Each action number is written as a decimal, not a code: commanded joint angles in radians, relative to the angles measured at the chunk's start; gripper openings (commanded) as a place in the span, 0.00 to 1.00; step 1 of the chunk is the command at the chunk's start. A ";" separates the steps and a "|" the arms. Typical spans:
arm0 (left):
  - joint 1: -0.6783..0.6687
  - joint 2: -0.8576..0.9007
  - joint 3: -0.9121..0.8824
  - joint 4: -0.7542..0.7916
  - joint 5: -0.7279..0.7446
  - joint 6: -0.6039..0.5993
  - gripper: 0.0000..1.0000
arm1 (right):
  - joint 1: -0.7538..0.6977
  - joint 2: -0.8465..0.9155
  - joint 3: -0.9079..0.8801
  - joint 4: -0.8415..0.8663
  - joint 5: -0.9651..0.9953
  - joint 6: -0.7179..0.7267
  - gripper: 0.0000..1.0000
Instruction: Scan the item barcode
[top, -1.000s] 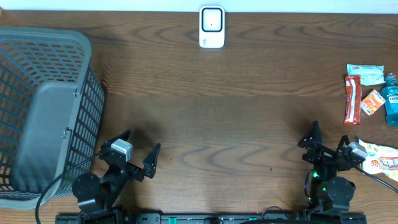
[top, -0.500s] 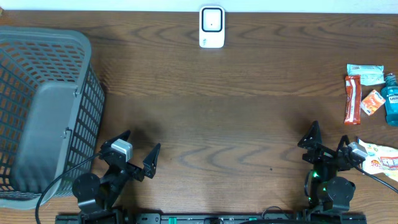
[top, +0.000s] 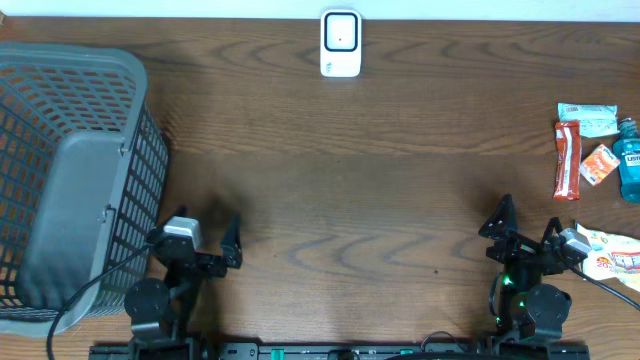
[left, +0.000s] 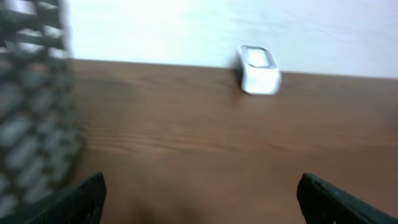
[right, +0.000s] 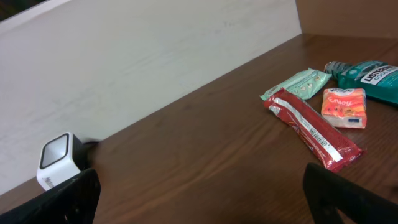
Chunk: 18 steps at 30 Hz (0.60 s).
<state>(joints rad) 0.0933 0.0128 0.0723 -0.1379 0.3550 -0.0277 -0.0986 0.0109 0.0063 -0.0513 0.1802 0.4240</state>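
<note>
A dark brown wooden table (top: 400, 200) spreads under me, with a grey plastic mesh basket (top: 70, 180) at its left edge. My left end effector (top: 200, 237) and right end effector (top: 528, 222) both gape wide, empty. A white boxy barcode scanner (top: 340, 43) stands at the far edge. A long red snack wrapper (top: 567, 160) lies at the right edge, well apart from the scanner.

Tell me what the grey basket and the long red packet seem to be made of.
The grey basket: likely moulded plastic, matte; its walls form an even lattice. The long red packet: probably glossy plastic film; it shows crinkles and glints.
</note>
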 joint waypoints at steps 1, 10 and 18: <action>-0.005 -0.011 -0.063 0.075 -0.188 -0.035 0.98 | -0.002 -0.006 -0.001 -0.002 0.020 -0.014 0.99; -0.009 -0.011 -0.068 0.073 -0.248 -0.038 0.98 | -0.002 -0.006 -0.001 -0.002 0.020 -0.014 0.99; -0.036 -0.011 -0.068 0.073 -0.252 -0.037 0.98 | -0.002 -0.006 -0.001 -0.002 0.020 -0.014 0.99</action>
<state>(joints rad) 0.0689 0.0109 0.0338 -0.0486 0.1196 -0.0559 -0.0986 0.0109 0.0063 -0.0513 0.1806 0.4240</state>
